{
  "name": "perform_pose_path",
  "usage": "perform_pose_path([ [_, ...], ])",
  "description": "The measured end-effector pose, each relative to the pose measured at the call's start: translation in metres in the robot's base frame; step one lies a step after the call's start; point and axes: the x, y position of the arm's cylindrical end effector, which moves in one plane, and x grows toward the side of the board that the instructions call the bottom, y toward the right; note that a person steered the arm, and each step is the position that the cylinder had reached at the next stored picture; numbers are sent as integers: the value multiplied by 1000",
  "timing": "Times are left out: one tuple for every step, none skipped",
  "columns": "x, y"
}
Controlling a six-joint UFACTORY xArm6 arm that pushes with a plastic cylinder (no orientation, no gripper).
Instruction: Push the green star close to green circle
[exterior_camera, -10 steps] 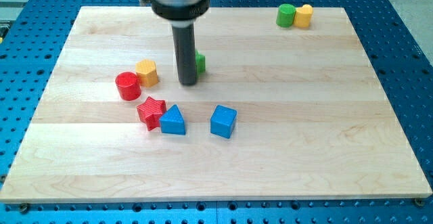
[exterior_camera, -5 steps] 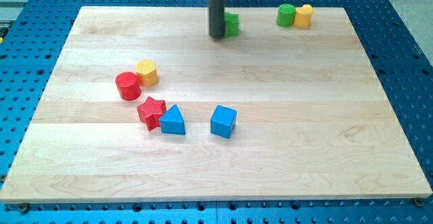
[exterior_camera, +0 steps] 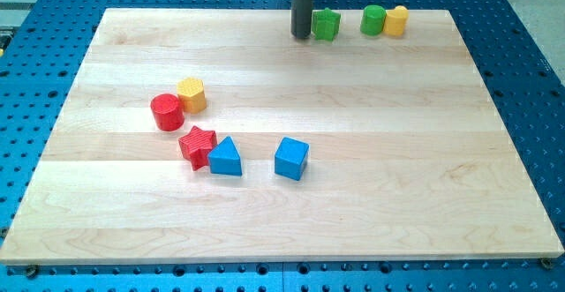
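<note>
Bench [exterior_camera: 371, 230]: pale wooden board on a blue perforated base, carrying eight small blocks and the rod.

Rod: dark, upright, entering from the top edge of the frame, slightly right of centre. My tip [exterior_camera: 302, 36] rests on the bench near its top edge, just beside the left side of the green star; whether the two touch cannot be told. No claw is fitted, so there is no apart-or-together state to record.

Green star [exterior_camera: 326, 25]: top of the frame, right of centre, immediately right of my tip. It stands near the green circle, with a clear strip of wood between them.

Green circle [exterior_camera: 373, 19]: upper right of the frame, right of the green star, touching or nearly touching the yellow block on its right.

Yellow block [exterior_camera: 396, 19]: upper right, rounded top, right-hand neighbour of the green circle.

Red circle [exterior_camera: 167, 112]: left of centre, mid-height.

Yellow block, second [exterior_camera: 192, 94]: just up and right of the red circle, touching it.

Red star [exterior_camera: 197, 145]: below the red circle, left of centre.

Blue triangle [exterior_camera: 225, 157]: pressed against the red star's lower right.

Blue cube [exterior_camera: 291, 159]: centre of the frame, apart from the blue triangle, on its right.
</note>
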Motion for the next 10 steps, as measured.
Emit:
perform_pose_path([
  [-5,34],
  [5,27],
  [29,10],
  [30,30],
  [38,36],
  [39,56],
  [35,68],
  [21,68],
  [16,58],
  [16,52],
])
